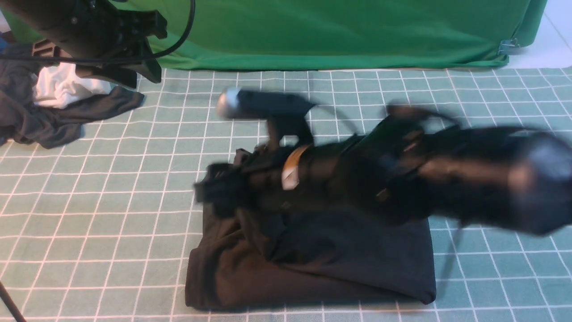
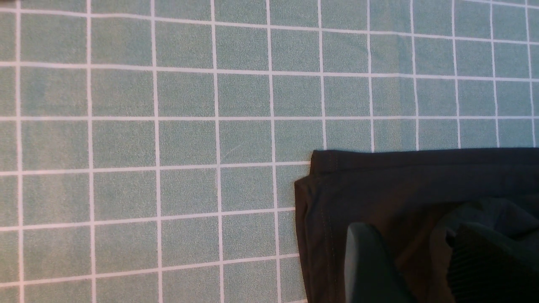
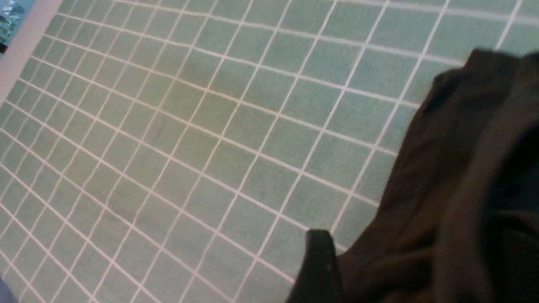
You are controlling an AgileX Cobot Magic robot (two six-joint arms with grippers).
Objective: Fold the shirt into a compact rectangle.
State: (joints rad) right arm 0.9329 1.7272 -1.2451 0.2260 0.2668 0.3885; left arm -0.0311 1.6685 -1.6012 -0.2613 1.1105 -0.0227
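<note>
The black shirt lies folded into a rough rectangle on the checked green mat, its left side rumpled. My right arm reaches across it from the right, blurred. The right gripper hovers at the shirt's far left corner. In the right wrist view this gripper stands open, one finger off the cloth's edge and loose shirt folds in the gap. My left gripper hangs raised at the top left, holding nothing. In the left wrist view it is open above a hemmed shirt corner.
A dark grey garment bunched with a white cloth lies at the far left. A green drape closes the back. The mat ends at a pale edge. A thin dark rod crosses the near left corner.
</note>
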